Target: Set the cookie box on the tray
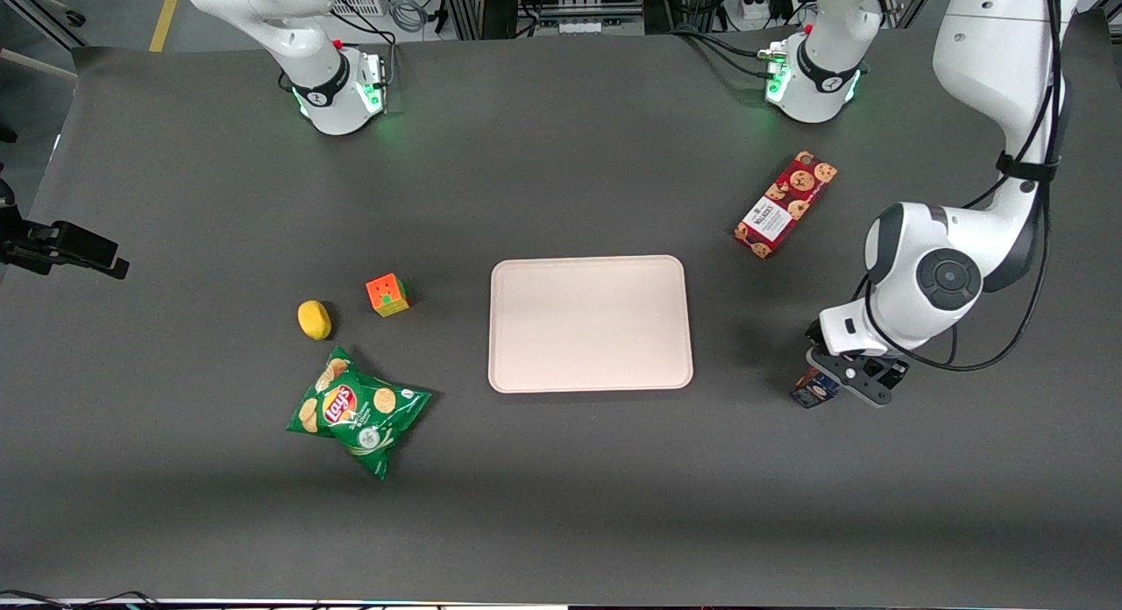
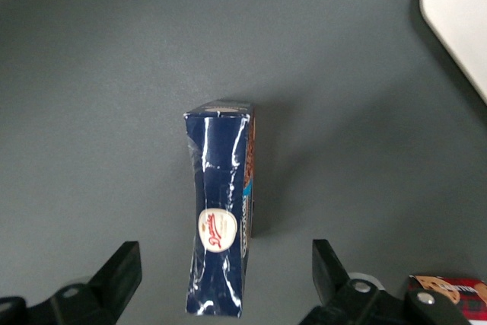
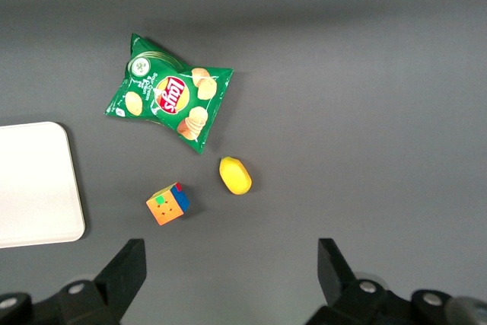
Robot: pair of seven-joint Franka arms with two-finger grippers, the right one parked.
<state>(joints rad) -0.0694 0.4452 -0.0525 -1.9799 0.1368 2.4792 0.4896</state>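
Observation:
The cookie box (image 1: 812, 389), a small dark navy carton with a round white logo, lies on the dark table toward the working arm's end, a short way from the tray (image 1: 589, 323). My gripper (image 1: 833, 373) hovers right above it. In the left wrist view the cookie box (image 2: 219, 218) lies lengthwise between the spread fingers (image 2: 122, 272) of the gripper (image 2: 227, 264), with a clear gap on each side. The gripper is open and touches nothing. A corner of the pale tray (image 2: 464, 20) shows in that view too.
A longer red cookie box (image 1: 786, 204) lies farther from the front camera than the navy carton. Toward the parked arm's end are a green chips bag (image 1: 355, 411), a yellow lemon (image 1: 314, 319) and a colourful cube (image 1: 387, 294).

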